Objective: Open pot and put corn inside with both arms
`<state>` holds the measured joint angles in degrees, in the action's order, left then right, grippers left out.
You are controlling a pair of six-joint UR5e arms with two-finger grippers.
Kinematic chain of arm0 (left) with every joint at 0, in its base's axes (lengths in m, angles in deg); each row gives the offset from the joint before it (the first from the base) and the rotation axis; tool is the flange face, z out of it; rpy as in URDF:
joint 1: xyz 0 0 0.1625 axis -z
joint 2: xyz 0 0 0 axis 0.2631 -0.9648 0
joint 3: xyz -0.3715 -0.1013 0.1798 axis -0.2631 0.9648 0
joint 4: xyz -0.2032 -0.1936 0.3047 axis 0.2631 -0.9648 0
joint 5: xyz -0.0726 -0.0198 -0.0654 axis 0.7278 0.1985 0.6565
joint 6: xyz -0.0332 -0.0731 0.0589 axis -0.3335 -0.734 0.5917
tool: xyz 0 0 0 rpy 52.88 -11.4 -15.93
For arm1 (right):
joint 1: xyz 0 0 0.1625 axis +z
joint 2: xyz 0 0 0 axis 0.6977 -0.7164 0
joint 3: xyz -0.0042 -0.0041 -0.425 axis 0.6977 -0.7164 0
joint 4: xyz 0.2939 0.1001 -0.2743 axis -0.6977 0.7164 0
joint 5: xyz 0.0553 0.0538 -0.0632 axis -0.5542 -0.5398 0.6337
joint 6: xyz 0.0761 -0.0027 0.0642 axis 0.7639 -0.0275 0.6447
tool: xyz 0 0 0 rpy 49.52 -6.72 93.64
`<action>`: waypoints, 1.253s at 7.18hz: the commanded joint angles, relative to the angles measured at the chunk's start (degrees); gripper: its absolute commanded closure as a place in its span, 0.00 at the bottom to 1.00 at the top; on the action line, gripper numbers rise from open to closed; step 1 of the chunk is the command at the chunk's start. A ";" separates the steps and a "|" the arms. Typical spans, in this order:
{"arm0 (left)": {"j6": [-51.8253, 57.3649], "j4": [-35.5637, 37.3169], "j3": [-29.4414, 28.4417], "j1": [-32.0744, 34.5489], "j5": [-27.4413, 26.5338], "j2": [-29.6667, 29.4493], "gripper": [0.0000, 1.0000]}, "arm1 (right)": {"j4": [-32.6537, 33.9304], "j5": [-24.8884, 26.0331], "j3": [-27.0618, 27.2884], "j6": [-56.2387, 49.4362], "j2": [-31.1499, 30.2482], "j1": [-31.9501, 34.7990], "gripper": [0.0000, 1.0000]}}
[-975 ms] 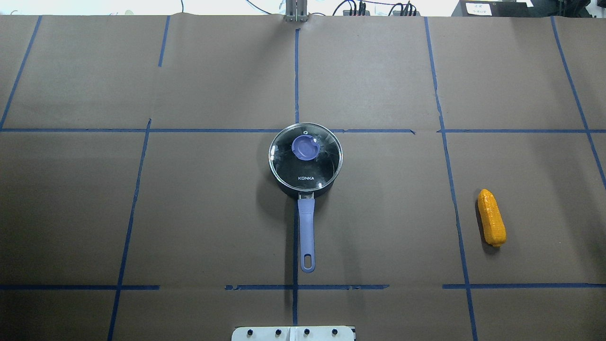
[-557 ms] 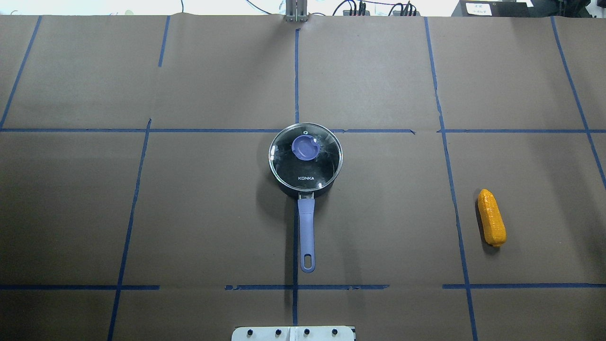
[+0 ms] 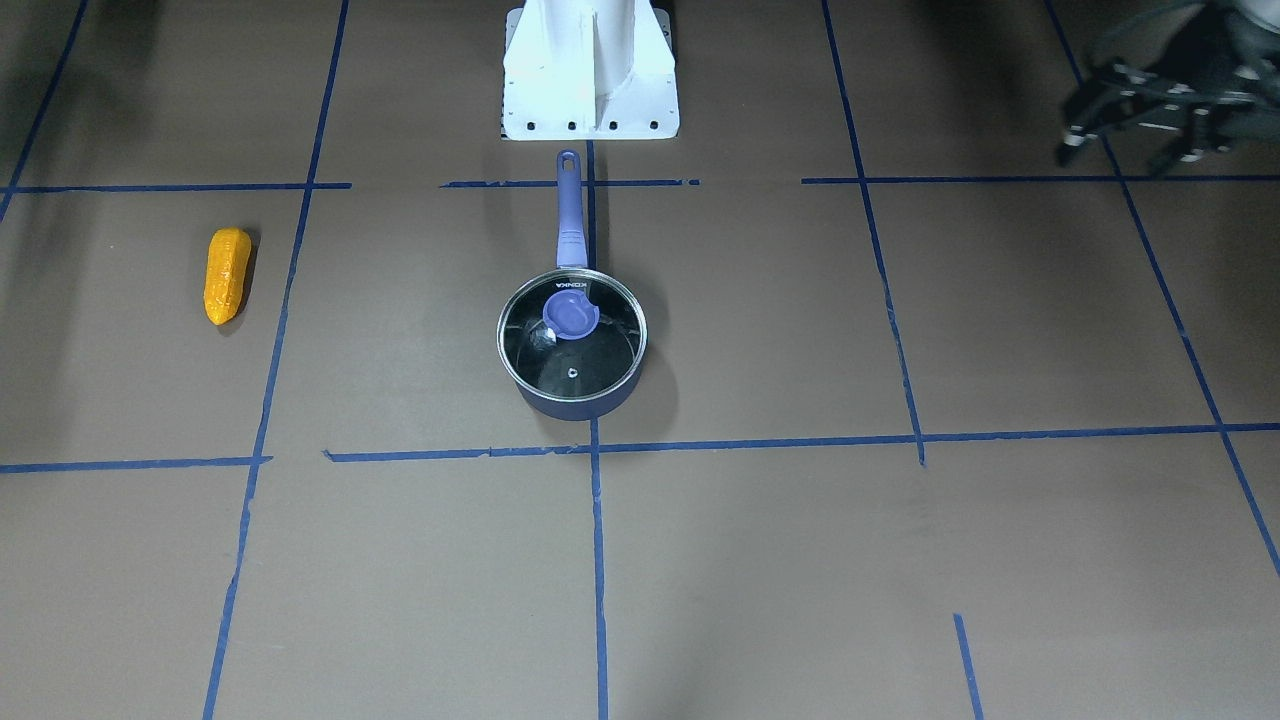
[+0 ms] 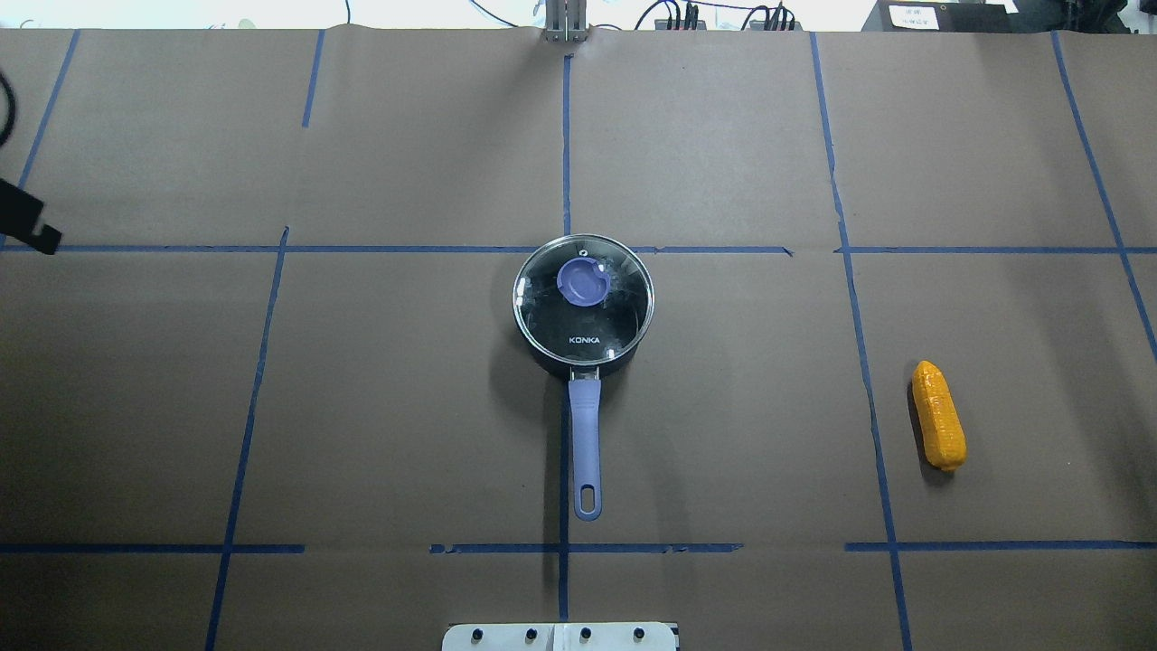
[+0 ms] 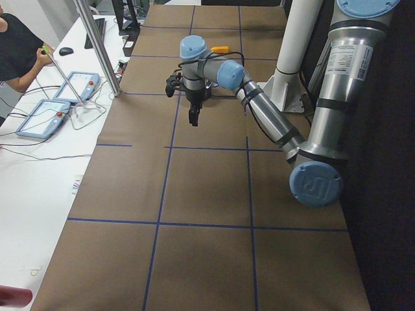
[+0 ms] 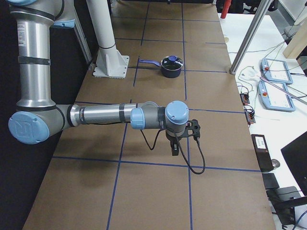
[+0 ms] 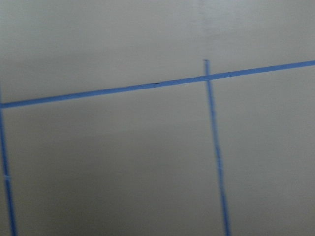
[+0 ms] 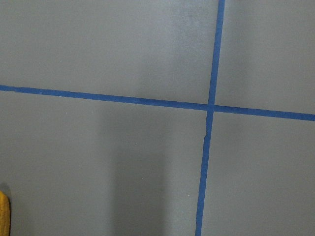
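The dark-blue pot (image 4: 583,316) stands at the table's middle with its glass lid and purple knob (image 4: 583,280) on it and its purple handle (image 4: 586,443) pointing at the robot's base. It also shows in the front-facing view (image 3: 572,395) and the right view (image 6: 171,67). The orange corn (image 4: 938,416) lies alone on the right side overhead, on the left in the front-facing view (image 3: 226,275); a sliver shows in the right wrist view (image 8: 3,214). My left gripper (image 3: 1130,120) is blurred, far from the pot; one black part (image 4: 27,224) shows overhead. My right gripper (image 6: 174,147) hangs over bare table; both are open.
The white pedestal base (image 3: 590,70) stands behind the pot's handle. Blue tape lines (image 4: 565,136) cross the brown table cover. A side bench with teach pendants (image 6: 276,72) and a metal post (image 5: 97,45) runs along the far edge.
A black part of my left gripper has come into the overhead view at the left edge. The pot, lid and corn have not moved.
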<state>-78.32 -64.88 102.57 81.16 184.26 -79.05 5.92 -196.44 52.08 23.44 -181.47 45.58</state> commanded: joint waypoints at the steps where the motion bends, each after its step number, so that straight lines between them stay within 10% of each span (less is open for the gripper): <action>1: -11.46 9.50 0.60 -8.65 -2.79 -12.76 0.00 | 0.00 0.07 -0.07 0.00 0.34 0.00 0.00; 7: -31.00 4.46 -15.47 -25.80 -14.20 -34.51 0.00 | 0.00 -1.94 0.19 0.09 -0.28 0.00 0.00; 9: -38.47 -6.61 -30.34 -30.64 -19.28 -41.85 0.00 | 0.00 -1.95 0.20 0.09 -0.28 0.00 0.00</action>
<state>-112.60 -65.76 81.27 53.68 168.43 -116.03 5.92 -198.30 52.24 23.53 -181.72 45.58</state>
